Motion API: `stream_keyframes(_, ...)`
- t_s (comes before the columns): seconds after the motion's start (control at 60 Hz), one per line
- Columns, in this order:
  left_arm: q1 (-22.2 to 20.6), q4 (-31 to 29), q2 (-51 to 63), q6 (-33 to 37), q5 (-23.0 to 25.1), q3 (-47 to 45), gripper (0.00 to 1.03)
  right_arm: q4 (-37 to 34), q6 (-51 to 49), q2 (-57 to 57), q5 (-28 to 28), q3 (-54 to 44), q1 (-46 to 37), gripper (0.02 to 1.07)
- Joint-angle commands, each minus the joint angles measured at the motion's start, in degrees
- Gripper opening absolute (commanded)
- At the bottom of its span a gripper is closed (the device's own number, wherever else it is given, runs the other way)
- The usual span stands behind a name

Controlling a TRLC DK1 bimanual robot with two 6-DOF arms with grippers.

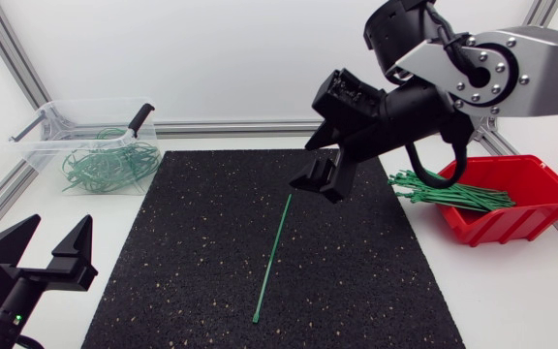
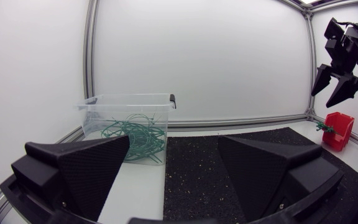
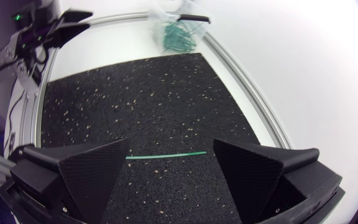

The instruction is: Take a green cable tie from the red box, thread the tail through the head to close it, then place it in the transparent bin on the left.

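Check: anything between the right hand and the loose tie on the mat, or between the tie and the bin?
Nothing visible. The tie lies alone on the mat, with the right hand open above one end. Only bare mat and table lie between it and the bin.

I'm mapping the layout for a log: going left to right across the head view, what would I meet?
Transparent bin → loose green cable tie lying on the black mat → right jaws, open above the mat → red box.
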Motion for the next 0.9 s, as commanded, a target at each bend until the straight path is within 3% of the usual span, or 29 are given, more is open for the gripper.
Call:
stream_keyframes(0.0, 0.49, -1.48, -0.23, -1.15, 0.31, -2.15, 0.99, -3.75, -8.42, -0.3, 1.62, -1.02, 2.74, 1.02)
stream_keyframes(0.083, 0.49, -1.48, -0.23, -1.07, 0.31, -2.15, 0.99, -4.72, -13.25, -0.03, 5.76, -1.11, 5.11, 1.02)
stream_keyframes(0.35, 0.57, -1.48, -0.23, -1.07, 0.31, -2.15, 0.99, -12.19, -25.82, 5.15, 10.94, 0.47, 11.53, 1.02)
stream_keyframes(0.883, 0.57, -1.48, -0.23, -1.07, 0.31, -2.15, 0.99, -18.51, -40.94, 13.42, 21.75, 1.26, 24.1, 1.02)
